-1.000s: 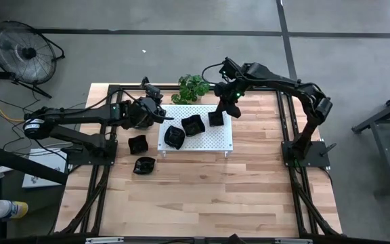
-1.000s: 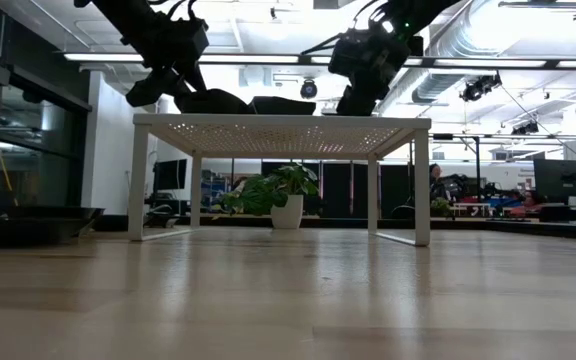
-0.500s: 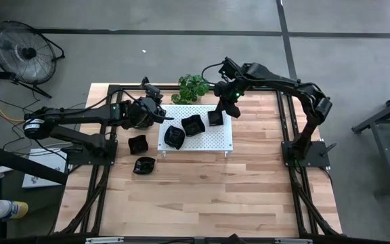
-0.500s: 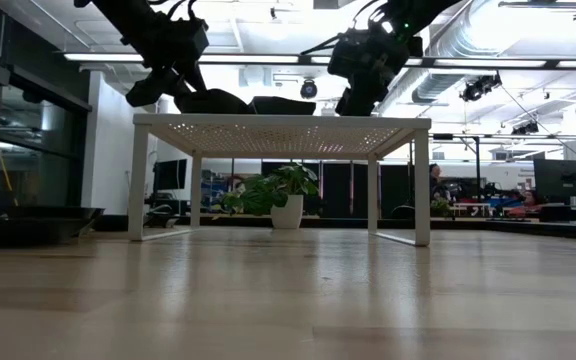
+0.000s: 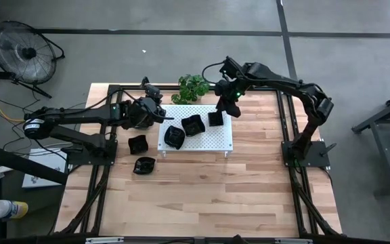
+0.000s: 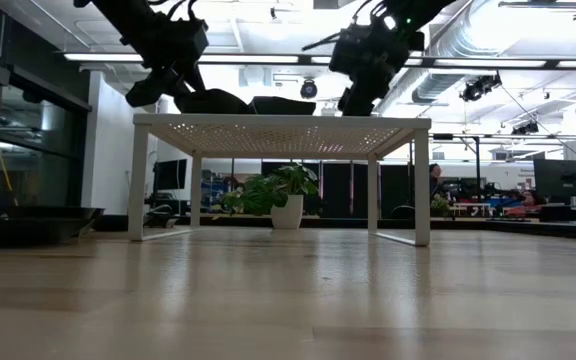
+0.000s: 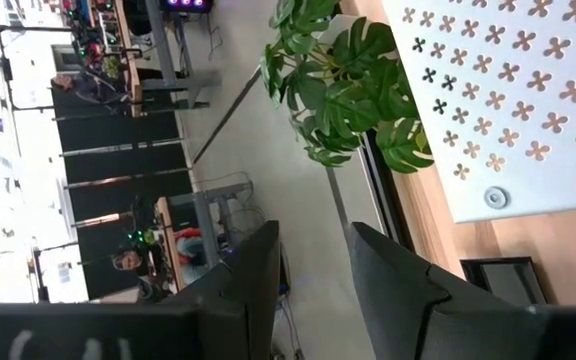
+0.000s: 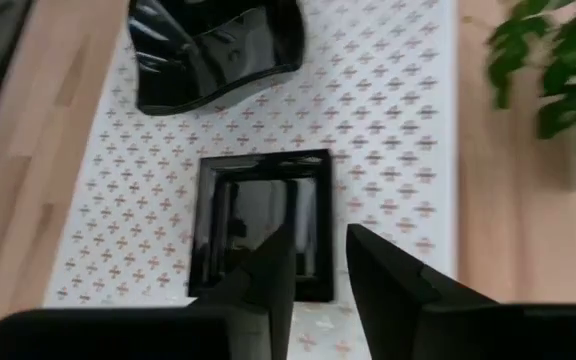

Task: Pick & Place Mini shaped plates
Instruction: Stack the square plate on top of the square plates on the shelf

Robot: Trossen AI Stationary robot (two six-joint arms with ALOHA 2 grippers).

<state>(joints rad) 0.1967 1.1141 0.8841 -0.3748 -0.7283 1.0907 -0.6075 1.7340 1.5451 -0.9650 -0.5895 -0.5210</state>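
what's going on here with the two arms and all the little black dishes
The robot is moving mini black plates onto the white perforated board. The right gripper hangs open just above a square plate lying flat on the board, apparently just set down. Two more plates sit on the board, and others wait on the wooden table. The left gripper, empty, hovers by the board's edge near the potted plant.

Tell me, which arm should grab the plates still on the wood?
Probably left. Those plates lie on the table on the left arm's side, close to the left pincer. The right pincer is open above a square plate on the white board, farther away.
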